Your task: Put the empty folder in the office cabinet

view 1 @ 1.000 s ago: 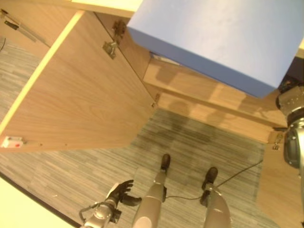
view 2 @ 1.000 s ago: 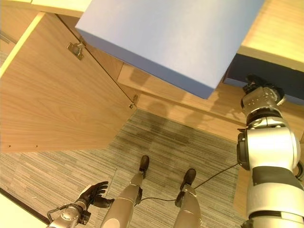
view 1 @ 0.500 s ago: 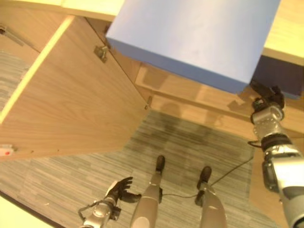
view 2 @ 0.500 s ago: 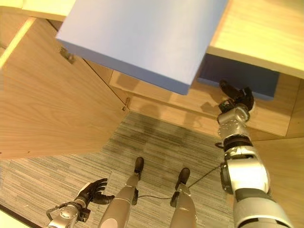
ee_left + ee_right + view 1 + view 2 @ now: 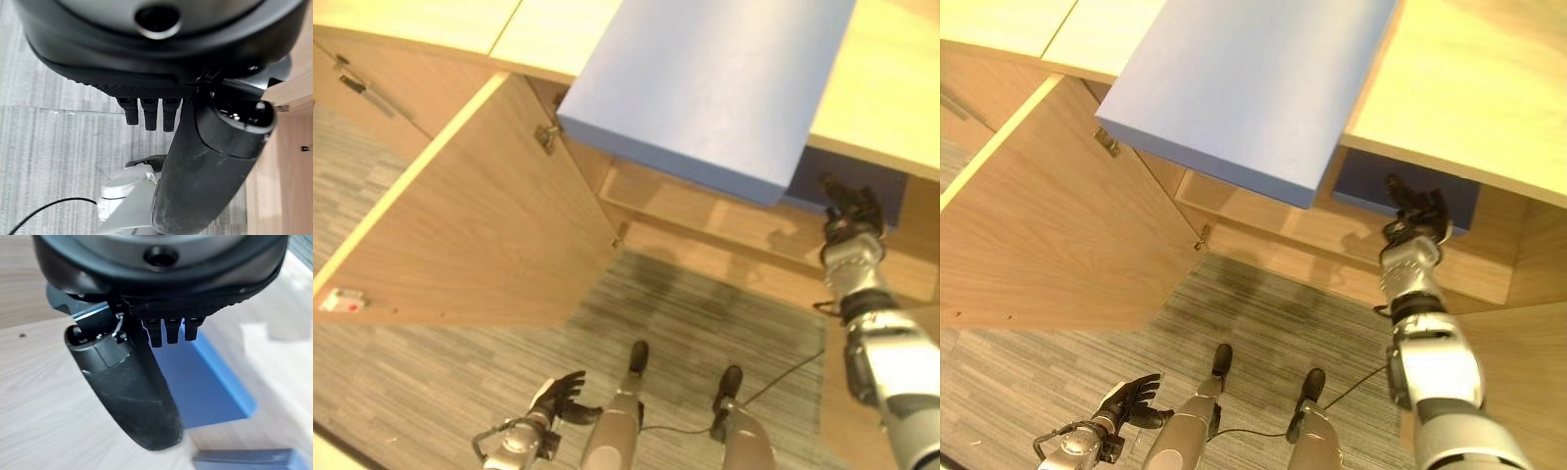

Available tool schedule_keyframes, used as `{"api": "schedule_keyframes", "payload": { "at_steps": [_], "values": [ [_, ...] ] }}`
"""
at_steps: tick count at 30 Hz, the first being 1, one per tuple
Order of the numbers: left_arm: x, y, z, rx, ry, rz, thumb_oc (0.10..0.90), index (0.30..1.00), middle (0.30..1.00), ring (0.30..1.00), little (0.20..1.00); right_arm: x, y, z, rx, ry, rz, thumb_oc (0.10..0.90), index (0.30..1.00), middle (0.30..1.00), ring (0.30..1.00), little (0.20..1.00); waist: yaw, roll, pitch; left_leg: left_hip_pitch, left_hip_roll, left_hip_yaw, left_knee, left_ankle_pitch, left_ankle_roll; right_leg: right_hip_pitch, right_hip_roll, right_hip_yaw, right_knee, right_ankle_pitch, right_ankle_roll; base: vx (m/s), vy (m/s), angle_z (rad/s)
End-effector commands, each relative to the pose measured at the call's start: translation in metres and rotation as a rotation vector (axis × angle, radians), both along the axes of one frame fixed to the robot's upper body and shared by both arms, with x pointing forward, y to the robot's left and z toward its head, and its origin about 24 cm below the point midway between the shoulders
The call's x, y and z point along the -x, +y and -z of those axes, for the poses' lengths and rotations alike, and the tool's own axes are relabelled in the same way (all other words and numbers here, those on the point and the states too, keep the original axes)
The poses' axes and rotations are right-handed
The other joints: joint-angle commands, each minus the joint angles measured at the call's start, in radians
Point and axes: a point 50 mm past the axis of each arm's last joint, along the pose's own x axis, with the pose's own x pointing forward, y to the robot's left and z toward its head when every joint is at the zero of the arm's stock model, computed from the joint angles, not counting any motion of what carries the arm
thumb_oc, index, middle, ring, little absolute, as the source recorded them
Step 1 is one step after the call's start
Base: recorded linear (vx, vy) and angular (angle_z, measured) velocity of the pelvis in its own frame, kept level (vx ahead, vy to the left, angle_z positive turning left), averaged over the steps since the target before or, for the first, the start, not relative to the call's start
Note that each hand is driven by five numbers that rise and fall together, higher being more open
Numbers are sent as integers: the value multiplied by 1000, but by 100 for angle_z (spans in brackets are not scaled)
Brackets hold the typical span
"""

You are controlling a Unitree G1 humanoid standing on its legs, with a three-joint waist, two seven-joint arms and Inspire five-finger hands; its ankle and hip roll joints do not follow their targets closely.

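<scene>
Since a second ago, the right hand (image 5: 1414, 213) is being raised to the blue folder (image 5: 1371, 188) inside the cabinet (image 5: 460, 235); its grip cannot be told, so a snag is being risked. The left hand (image 5: 558, 397) is being held open.

Blue folder (image 5: 705, 88) cut off by top edge, far end unseen. 2nd blue folder (image 5: 1430, 196) in the cabinet mostly hidden under the cabinet top (image 5: 1469, 88). Open door (image 5: 460, 245) cut at left edge. Right hand (image 5: 1417, 211) fingertips hidden against 2nd folder.
</scene>
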Motion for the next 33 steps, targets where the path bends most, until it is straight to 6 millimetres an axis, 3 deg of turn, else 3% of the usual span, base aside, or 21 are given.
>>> {"api": "schedule_keyframes", "payload": {
  "at_steps": [1,2,3,4,5,7,9,11,12,13,14,17,20,21,22,25,26,29,33],
  "values": [
    [38,11,19,-56,155,-54,800,900,900,900,900,11,-4,-16,188,-144,-21,800,900,900,900,900,-28,-33,-61,92,44,-3,-3,-147,-34,64,2,21,97,-116,48,72,2,-10],
    [42,10,21,-60,166,-61,800,900,900,900,900,19,7,-2,206,-134,-64,800,900,900,900,900,-40,-37,-67,110,46,4,-12,-146,-35,81,4,22,85,-112,48,56,2,-9],
    [43,10,21,-61,170,-61,800,900,900,900,900,21,8,-1,206,-130,-65,800,900,900,900,900,-40,-37,-68,115,46,4,-15,-145,-35,85,5,22,82,-112,48,71,16,-8],
    [53,13,25,-69,200,-93,800,900,900,900,900,42,27,26,235,-101,-142,800,900,900,900,900,-60,-44,-86,159,50,18,-37,-144,-37,120,9,19,54,-102,51,51,11,-17],
    [53,13,25,-69,200,-93,800,900,900,900,900,42,27,26,235,-100,-142,800,900,900,900,900,-60,-44,-86,161,50,18,-38,-144,-37,122,9,19,53,-102,51,98,18,-14],
    [62,18,26,-91,221,-115,800,900,900,900,900,72,37,67,262,2,-220,800,900,900,900,900,-77,-49,-119,218,50,34,-64,-145,-40,176,17,17,6,-90,54,107,16,-13],
    [65,19,27,-103,228,-141,800,900,900,900,900,91,55,86,275,51,-291,800,900,900,900,900,-91,-52,-138,245,48,43,-74,-144,-45,209,22,18,-28,-81,57,83,19,-7],
    [65,21,27,-106,217,-164,800,900,900,900,900,106,58,109,314,163,-327,800,900,900,900,900,-92,-56,-163,269,47,49,-80,-147,-51,251,28,12,-73,-69,60,63,3,-15],
    [66,21,27,-107,218,-165,800,900,900,900,900,107,59,110,315,164,-327,800,900,900,900,900,-93,-56,-163,270,48,48,-80,-147,-51,254,29,11,-77,-68,60,76,4,-15],
    [61,23,24,-112,180,-192,800,900,900,900,900,120,60,127,415,270,-373,800,900,900,900,900,-96,-60,-184,288,48,56,-80,-152,-55,282,30,7,-106,-56,64,51,3,-10],
    [62,23,24,-113,181,-193,800,900,900,900,900,120,60,128,416,271,-374,800,900,900,900,900,-96,-60,-183,290,49,56,-80,-152,-55,285,30,7,-108,-55,64,73,0,-7],
    [52,27,17,-136,95,-214,800,900,900,900,900,141,54,140,703,392,-431,800,900,900,900,900,-97,-66,-206,324,50,61,-80,-164,-55,327,33,8,-138,-50,68,64,12,-4],
    [35,29,3,-172,-39,-179,800,900,900,900,900,150,50,138,1012,429,-502,800,900,900,900,900,-95,-69,-216,349,51,64,-80,-173,-51,351,35,14,-144,-53,70,38,22,-6],
    [36,29,4,-172,-37,-179,800,900,900,900,900,151,50,139,1014,431,-503,800,900,900,900,900,-95,-68,-216,352,52,65,-80,-174,-51,354,36,15,-144,-54,71,5,19,-9],
    [20,24,-12,-167,-172,-127,800,900,900,900,900,157,46,138,1183,444,-550,800,900,900,900,900,-93,-69,-223,363,53,65,-80,-177,-47,366,36,13,-147,-57,71,12,11,-8],
    [15,24,-23,-165,-241,-96,800,900,900,900,900,162,44,138,1257,450,-572,800,900,900,900,900,-91,-70,-232,375,54,68,-80,-181,-44,380,38,18,-152,-59,71,7,8,-1],
    [5,24,-41,-158,-348,-76,800,900,900,900,900,166,41,135,1295,444,-573,800,900,900,900,900,-89,-70,-237,379,55,66,-80,-181,-42,386,39,18,-155,-59,71,0,0,0],
    [-1,25,-58,-142,-444,-79,800,900,900,900,900,168,41,132,1317,432,-573,800,900,900,900,900,-90,-68,-244,382,56,68,-80,-181,-39,391,38,23,-169,-52,73,-10,6,-3],
    [-3,21,-69,-133,-506,-53,800,900,900,900,900,170,42,130,1406,417,-636,800,900,900,900,900,-87,-68,-249,386,55,72,-80,-181,-38,400,38,27,-183,-46,74,2,5,-6]
  ]
}}
